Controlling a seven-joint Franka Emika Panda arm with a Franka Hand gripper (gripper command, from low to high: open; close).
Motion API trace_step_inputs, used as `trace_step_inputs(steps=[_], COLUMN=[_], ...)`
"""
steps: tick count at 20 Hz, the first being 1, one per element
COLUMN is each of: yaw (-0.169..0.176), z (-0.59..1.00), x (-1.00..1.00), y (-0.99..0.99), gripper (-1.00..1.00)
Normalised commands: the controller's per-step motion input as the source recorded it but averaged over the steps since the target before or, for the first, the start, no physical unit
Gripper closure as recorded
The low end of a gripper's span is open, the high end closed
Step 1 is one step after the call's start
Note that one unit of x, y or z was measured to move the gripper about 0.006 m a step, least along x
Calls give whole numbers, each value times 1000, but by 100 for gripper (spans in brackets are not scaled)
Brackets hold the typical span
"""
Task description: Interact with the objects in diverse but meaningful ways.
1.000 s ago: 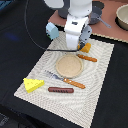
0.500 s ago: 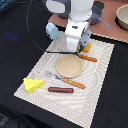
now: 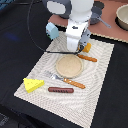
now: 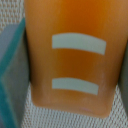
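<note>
1. We saw the orange ridged block (image 4: 67,55) filling the wrist view, standing between the gripper's (image 3: 80,47) two fingers (image 4: 10,65), which were closing on it at the placemat's (image 3: 100,95) far edge.
2. The tan round plate (image 3: 68,65) lay just nearer.
3. The cheese wedge (image 3: 33,84) and sausage (image 3: 60,90) sat nearer, toward the exterior view's left.

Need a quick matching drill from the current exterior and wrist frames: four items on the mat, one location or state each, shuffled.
Items
1. cheese wedge
2. sausage
3. orange block
4. round tan plate

Places
A. mid-mat, a fork lying just beside it
B. fills the wrist view
C. mat's corner at the exterior view's lower left
D. near edge of the mat, right of the yellow toy in the exterior view

Pairs: 1-C, 2-D, 3-B, 4-A
</note>
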Motion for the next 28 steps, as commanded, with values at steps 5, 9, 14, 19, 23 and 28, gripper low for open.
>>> trace_step_inputs(steps=[5, 9, 14, 19, 23, 28], yaw=[0, -32, -63, -31, -6, 0], z=[550, 1000, 963, 546, 73, -211], x=[61, -784, -905, -826, -751, -753], y=[478, 144, -114, -283, -499, -606], gripper=[100, 100, 100, 100, 100, 100])
